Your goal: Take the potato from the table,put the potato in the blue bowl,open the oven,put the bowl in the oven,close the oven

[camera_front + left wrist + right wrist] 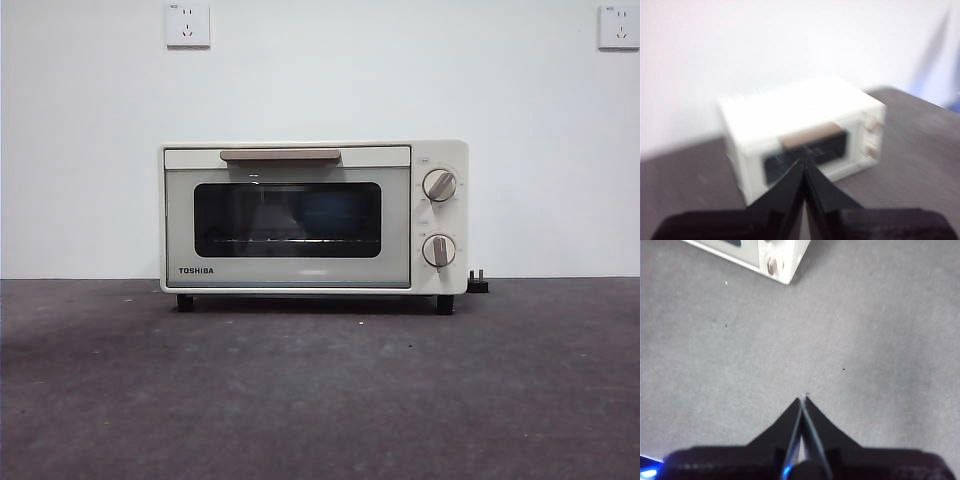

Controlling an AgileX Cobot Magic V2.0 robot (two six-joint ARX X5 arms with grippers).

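TOSHIBA is read in dark letters at the lower left of the door of the oven (313, 217). No other writing can be made out; the marks around the two knobs (439, 185) are too small to read.

The oven is seen standing on the table (320, 400) against a white wall (90, 150), its long axis running side to side in the front view and its door turned toward that camera. The door is shut, with the beige handle (280, 155) lying level along its top edge. Both knobs are stacked at the side beyond the door.

Through the dark window (287, 220) a wire rack is seen, and a dim blue shape at the window's upper part; what it is cannot be told. No potato is made out.

A black plug (478, 284) is seen on the table just beside the oven's rear corner. Two wall sockets (188, 24) are mounted high on the wall.

The left gripper (804, 162) is held above the table, aimed at the oven's front; its jaws are pressed together on nothing. That view is blurred.

The right gripper (803, 400) is held over bare table, well apart from the oven's knob corner, jaws likewise clenched and empty.
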